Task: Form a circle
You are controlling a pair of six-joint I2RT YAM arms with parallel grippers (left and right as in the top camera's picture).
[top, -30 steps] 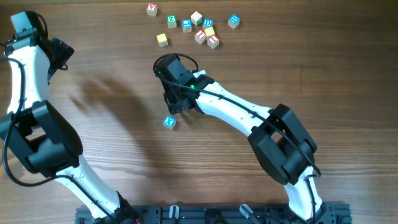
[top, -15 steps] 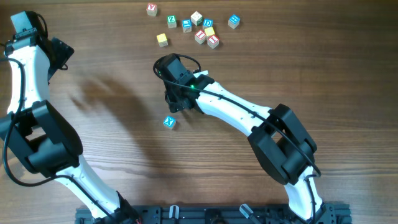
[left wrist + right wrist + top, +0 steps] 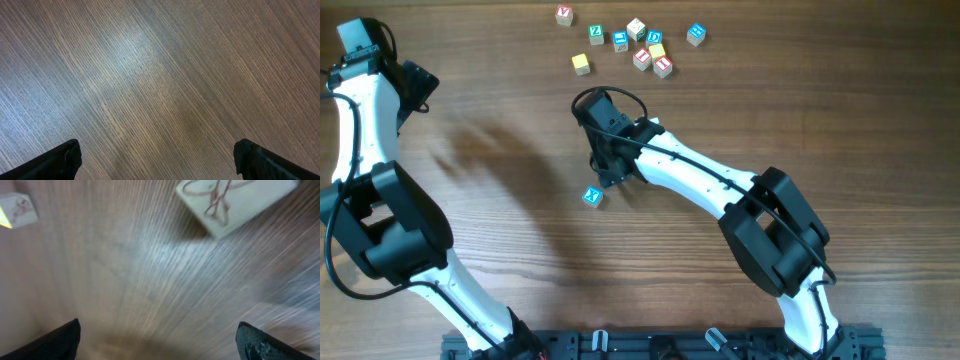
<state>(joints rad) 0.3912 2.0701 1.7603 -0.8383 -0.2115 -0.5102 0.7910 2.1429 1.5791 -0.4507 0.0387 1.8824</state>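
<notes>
Holding right gripper (image 3: 609,178) wide, empty, just beside blue X cube (image 3: 592,196) mid-worktop; leaving other letter cubes (image 3: 642,45) scattered near far edge, nothing ringed yet. Spreading left gripper (image 3: 157,155) over bare wood. Facing blurred whitish red-marked cube (image 3: 235,200).

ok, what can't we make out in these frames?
- Overhead: right gripper fingers hidden under its own wrist.
- Overhead: letters on the cube cluster too small to read, bar the blue X cube.
- Right wrist: whole view blurred; nearest cube cut by top edge, marking unreadable.
- Left wrist: left gripper fingertips cut by bottom edge; only table seen.
</notes>
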